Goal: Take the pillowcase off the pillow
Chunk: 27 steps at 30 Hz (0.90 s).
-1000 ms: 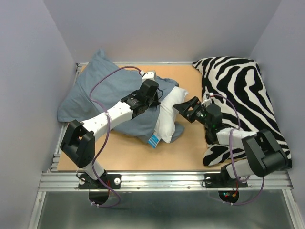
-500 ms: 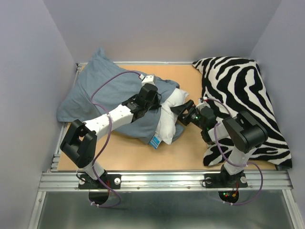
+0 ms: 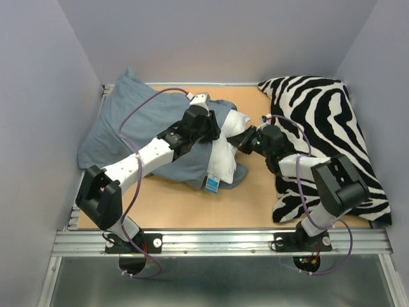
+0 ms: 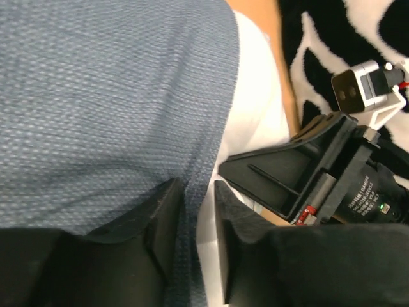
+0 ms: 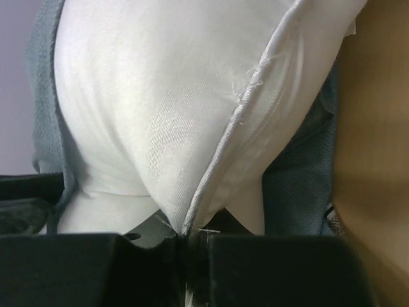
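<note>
The blue-grey pillowcase (image 3: 128, 128) lies at the table's left with the white pillow (image 3: 227, 153) poking out of its right end, blue tag (image 3: 211, 185) at the near edge. My left gripper (image 3: 216, 133) is lifting off the case's mouth. In the left wrist view its jaws (image 4: 197, 224) stand slightly apart over the pillowcase (image 4: 115, 96) hem and a strip of pillow (image 4: 255, 109). My right gripper (image 3: 243, 142) meets the pillow from the right. In the right wrist view it (image 5: 188, 236) is shut on the seam of the pillow (image 5: 160, 96), with pillowcase (image 5: 294, 185) beside it.
A zebra-print cushion (image 3: 326, 128) fills the right side of the table, under my right arm. Bare wooden tabletop (image 3: 255, 192) shows in front of the pillow. Grey walls close in on the left, back and right.
My right gripper has moved left up to the pillow and closed on its seam. My left gripper has risen slightly from the case's mouth and its jaws have parted a little.
</note>
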{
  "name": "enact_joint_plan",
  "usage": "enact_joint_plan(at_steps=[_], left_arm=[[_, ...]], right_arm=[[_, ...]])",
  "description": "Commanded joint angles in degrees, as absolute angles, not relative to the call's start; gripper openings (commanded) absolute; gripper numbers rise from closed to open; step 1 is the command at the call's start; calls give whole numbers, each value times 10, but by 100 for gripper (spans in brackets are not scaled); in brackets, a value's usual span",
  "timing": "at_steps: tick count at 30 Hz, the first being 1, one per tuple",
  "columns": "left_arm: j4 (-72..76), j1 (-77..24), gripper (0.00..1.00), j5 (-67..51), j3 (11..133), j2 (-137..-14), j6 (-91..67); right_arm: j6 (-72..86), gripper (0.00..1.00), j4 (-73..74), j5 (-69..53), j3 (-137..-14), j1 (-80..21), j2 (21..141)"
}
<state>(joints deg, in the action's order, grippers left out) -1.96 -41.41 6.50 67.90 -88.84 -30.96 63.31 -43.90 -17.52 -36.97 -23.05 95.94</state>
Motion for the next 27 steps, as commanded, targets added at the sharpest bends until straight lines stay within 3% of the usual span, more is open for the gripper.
enact_joint_plan(at_steps=[1,4,5,8,12,17,27], left_arm=[[-73,-374,48,59,761,-808,-275],[-107,-335,55,97,845,-795,-258],[-133,-325,62,110,862,-799,-253],[-173,-287,64,171,899,-812,-229],[-174,-210,66,200,858,-804,-209],[-141,-74,67,95,803,-850,-211],[-129,51,69,4,777,-893,-215]], right_arm=[[489,0,-155,-79,-485,-239,847],[433,0,-52,-25,-516,-229,810],[427,0,-25,-39,-521,-209,797],[396,1,17,-57,-538,-191,781],[362,1,79,-47,-564,-177,753],[340,1,119,-45,-607,-168,757],[327,1,131,-62,-628,-164,771]])
